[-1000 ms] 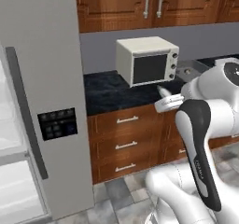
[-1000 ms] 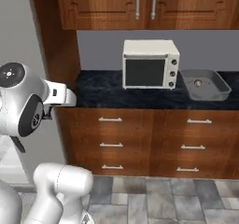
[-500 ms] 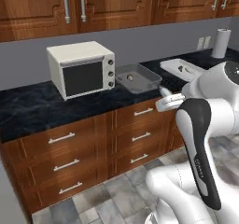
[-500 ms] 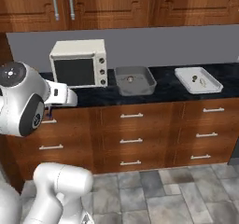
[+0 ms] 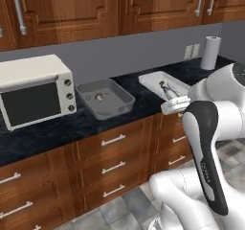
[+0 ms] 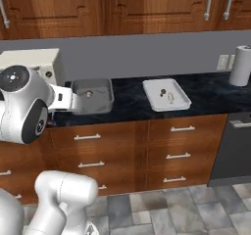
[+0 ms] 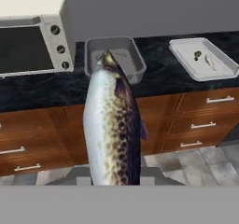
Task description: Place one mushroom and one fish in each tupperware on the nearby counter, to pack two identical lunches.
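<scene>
- The whole scene has slid sideways across both base views within the last second: earlier the toaster oven point(image 5: 36, 90) sat mid-picture beside a tall grey fridge, and now it is at the far left with both containers in sight. That reads as the base driving along the cabinets, not as anything on the worktop point(image 5: 72, 128) moving.
- For the task, this likely means a carry leg is nearly done, with the robot now facing the two containers it has to fill.
- Just right of the oven stands the grey tub point(image 5: 105, 97), with one small brownish item, apparently a mushroom point(image 5: 98, 97), on its floor.
- Further right, well apart from the tub, lies the white tray point(image 6: 165, 94). It holds a small dark mushroom-like piece point(image 6: 162, 92) and a pale fish point(image 6: 171, 98), so by appearance that lunch is already complete.
- The tool point(image 7: 114, 183) is closed on the dark speckled fish point(image 7: 112, 125), which stands up from between the fingers in the hand view, its head overlapping the grey tub in the picture. The fish is still in the air, short of the worktop.
- The hand view alone makes the held fish plain; in the base views the white arm covers most or all of it.
- The right base view gives the clearest look into the tray, which the arm partly blocks in the left base view.
- A paper towel roll point(image 5: 210, 52) stands at the far right.
</scene>
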Robot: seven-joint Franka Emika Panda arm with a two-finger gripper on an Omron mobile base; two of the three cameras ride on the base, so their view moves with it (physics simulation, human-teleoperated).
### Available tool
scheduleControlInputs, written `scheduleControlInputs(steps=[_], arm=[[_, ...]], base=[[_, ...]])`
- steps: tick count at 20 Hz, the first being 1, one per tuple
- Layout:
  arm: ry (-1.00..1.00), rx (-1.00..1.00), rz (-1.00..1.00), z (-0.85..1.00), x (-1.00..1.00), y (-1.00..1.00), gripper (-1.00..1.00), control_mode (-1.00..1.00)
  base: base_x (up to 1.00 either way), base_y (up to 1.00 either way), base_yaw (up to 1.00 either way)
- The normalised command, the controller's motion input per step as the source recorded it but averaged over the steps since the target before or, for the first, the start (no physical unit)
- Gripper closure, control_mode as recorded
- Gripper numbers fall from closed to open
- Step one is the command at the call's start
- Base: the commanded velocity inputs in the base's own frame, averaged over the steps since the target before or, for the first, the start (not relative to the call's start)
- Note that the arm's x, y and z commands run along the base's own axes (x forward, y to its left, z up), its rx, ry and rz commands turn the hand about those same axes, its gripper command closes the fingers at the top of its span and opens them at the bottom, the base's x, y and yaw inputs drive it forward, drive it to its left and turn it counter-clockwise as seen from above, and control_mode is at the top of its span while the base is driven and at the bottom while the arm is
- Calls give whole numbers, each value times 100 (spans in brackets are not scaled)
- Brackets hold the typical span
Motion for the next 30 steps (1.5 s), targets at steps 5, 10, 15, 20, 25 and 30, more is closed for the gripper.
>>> scheduleControlInputs(steps=[5,10,15,20,25,30], arm=[[0,0,0,0,0,0,100,100],[0,0,0,0,0,0,100,100],[0,0,0,0,0,0,100,100],[0,0,0,0,0,0,100,100],[9,0,1,-40,4,-5,100,-100],[9,-2,-2,-100,44,-18,100,-100]], base=[[89,-13,14],[74,16,15],[79,0,16],[76,0,19],[23,-1,10],[0,0,0]])
